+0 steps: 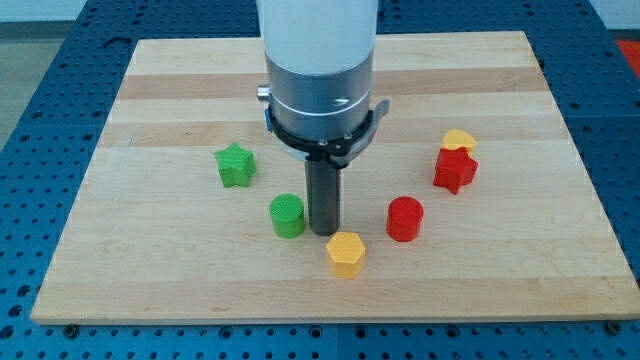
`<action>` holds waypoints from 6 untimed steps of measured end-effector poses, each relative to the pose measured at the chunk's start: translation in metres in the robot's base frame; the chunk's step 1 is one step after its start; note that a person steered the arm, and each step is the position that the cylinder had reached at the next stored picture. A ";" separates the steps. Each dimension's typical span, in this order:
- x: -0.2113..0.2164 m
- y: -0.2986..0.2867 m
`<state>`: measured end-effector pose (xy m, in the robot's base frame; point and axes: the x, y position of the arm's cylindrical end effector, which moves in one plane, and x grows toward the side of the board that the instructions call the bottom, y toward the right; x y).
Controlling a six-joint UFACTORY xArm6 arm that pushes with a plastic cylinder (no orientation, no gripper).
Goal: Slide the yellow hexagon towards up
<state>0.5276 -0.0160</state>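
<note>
The yellow hexagon (346, 254) lies on the wooden board near the view's bottom, a little right of centre. My tip (324, 232) is the lower end of the dark rod, just above and left of the hexagon, very close to it. A green cylinder (287, 215) stands right beside the tip on its left. The arm's wide grey and white body hangs over the board's middle and hides the board behind it.
A red cylinder (405, 218) stands right of the tip. A red star-like block (455, 170) sits further right, with a yellow heart-like block (459, 141) touching its top. A green star (235, 165) lies at the left. The wooden board (150, 100) rests on a blue perforated table.
</note>
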 end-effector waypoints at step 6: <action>0.073 0.029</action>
